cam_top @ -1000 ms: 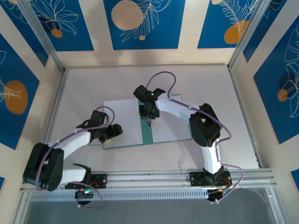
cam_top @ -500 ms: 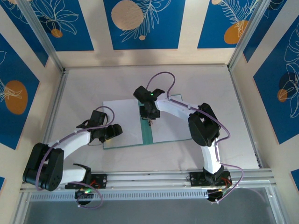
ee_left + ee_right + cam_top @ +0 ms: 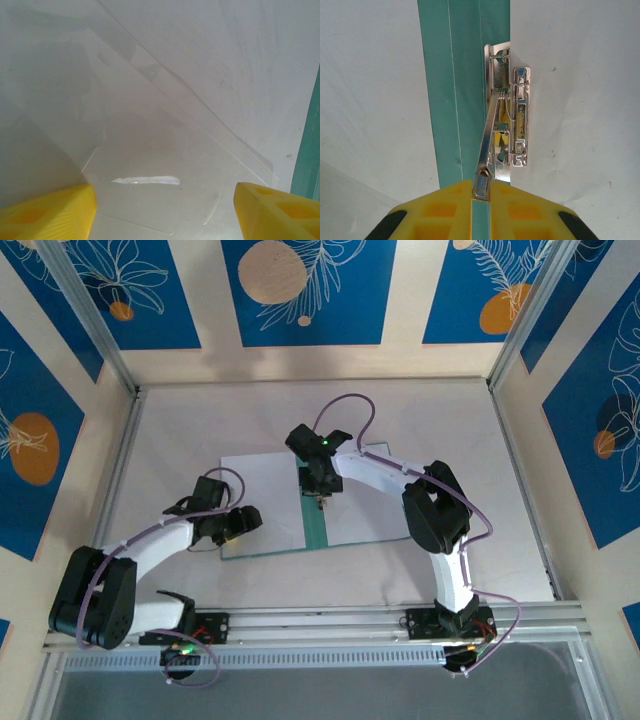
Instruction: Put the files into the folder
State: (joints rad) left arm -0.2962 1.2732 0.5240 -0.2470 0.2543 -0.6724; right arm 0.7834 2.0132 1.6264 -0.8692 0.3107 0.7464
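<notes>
Teal-green paper folder [image 3: 315,528] lies open in the middle of the table [image 3: 450,420]. Its spine strip runs near to far, and the plain white paper sheets [image 3: 262,492] are spread over the halves to left and right of it.

Over the last second the overhead view hardly stirs, and neither arm shifts. The change is at the right pincer [image 3: 481,186]. Its yellow fingers have come together on the lever [image 3: 488,135] of the silver metal clip [image 3: 516,117], which sits on the right side of the spine at the edge of the right-hand sheet. The lever is now pinched between them and stands up off the clip's body. I judge this to be the clamp step: with the lever in hand, the clip can be worked to fasten the paper, so the task looks well along but not finished.

The left pincer [image 3: 165,212] hangs wide open with nothing in it, low over the near left part of the paper, where a glossy clear layer catches the light. Whether the clip has locked, I cannot tell.
</notes>
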